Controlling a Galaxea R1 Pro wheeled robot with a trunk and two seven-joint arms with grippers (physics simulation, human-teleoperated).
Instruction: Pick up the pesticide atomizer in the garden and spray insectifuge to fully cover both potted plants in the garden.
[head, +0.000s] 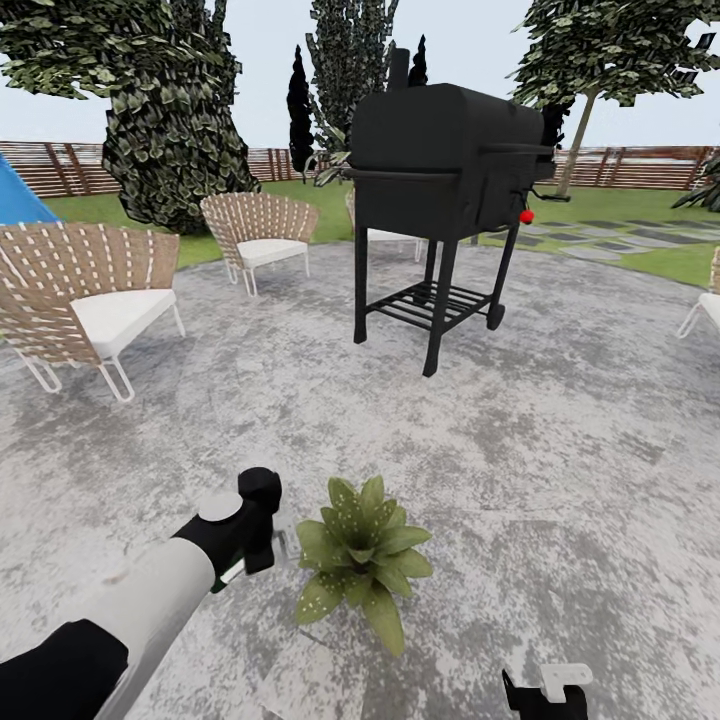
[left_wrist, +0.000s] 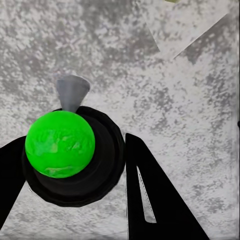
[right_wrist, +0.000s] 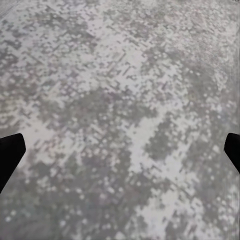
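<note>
One potted plant (head: 362, 555), a low rosette of pale-speckled green leaves, sits on the grey patio close in front of me. My left gripper (head: 262, 530) hovers just to its left at about leaf height. The left wrist view looks down on the pesticide atomizer (left_wrist: 70, 150), showing its black sprayer top, bright green cap and grey nozzle. My left gripper (left_wrist: 75, 142) is shut on it, with a black finger (left_wrist: 150, 195) pressed against each side of the top. My right gripper (head: 545, 690) is low at the near right, its fingers wide apart over bare paving (right_wrist: 120, 125).
A black barbecue smoker (head: 445, 160) on legs stands mid-patio beyond the plant. Wicker chairs (head: 85, 290) (head: 262, 230) line the left and back, with another chair edge (head: 705, 300) at the right. Lawn, trees and a brown slatted fence (head: 640, 165) lie behind.
</note>
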